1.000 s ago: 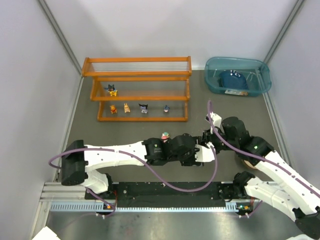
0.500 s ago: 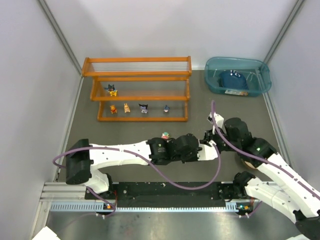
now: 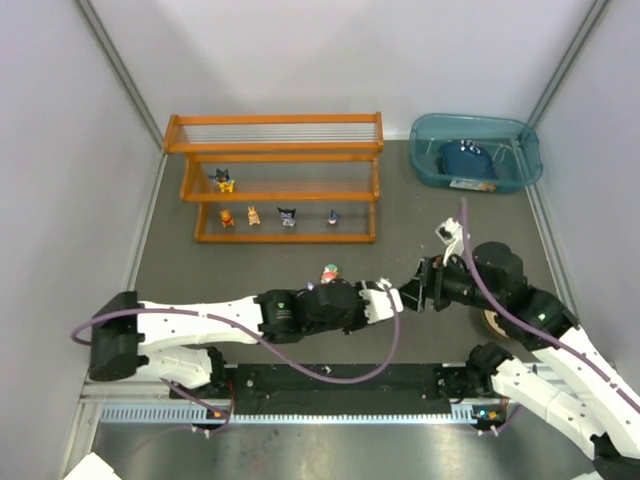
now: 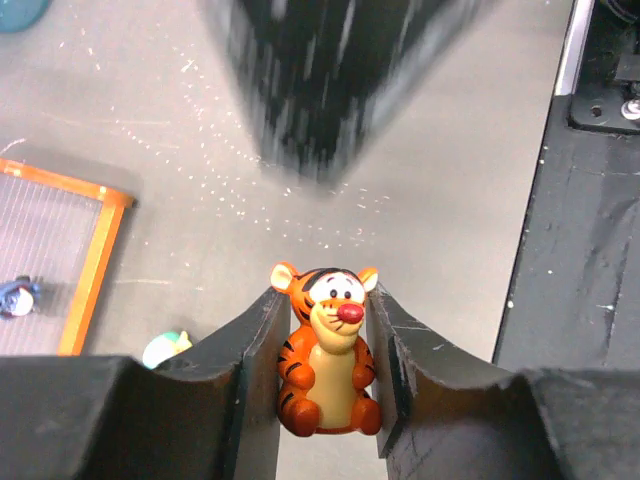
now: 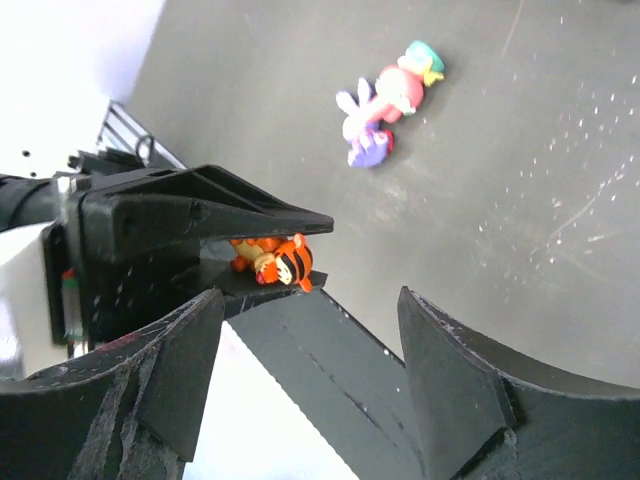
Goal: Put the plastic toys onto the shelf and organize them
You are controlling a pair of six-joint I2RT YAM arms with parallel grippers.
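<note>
Five toys (image 3: 254,214) stand on the shelf (image 3: 275,158) in the top view. A pink toy (image 3: 329,272) lies on the table (image 3: 400,215) in front of the shelf, near the left gripper (image 3: 388,298).

Left wrist view: jaws clamped on an upright orange tiger toy (image 4: 325,370).

Right wrist view: right gripper (image 5: 310,300) with jaws apart and empty, facing the held tiger, with the pink toy beyond it.
</note>
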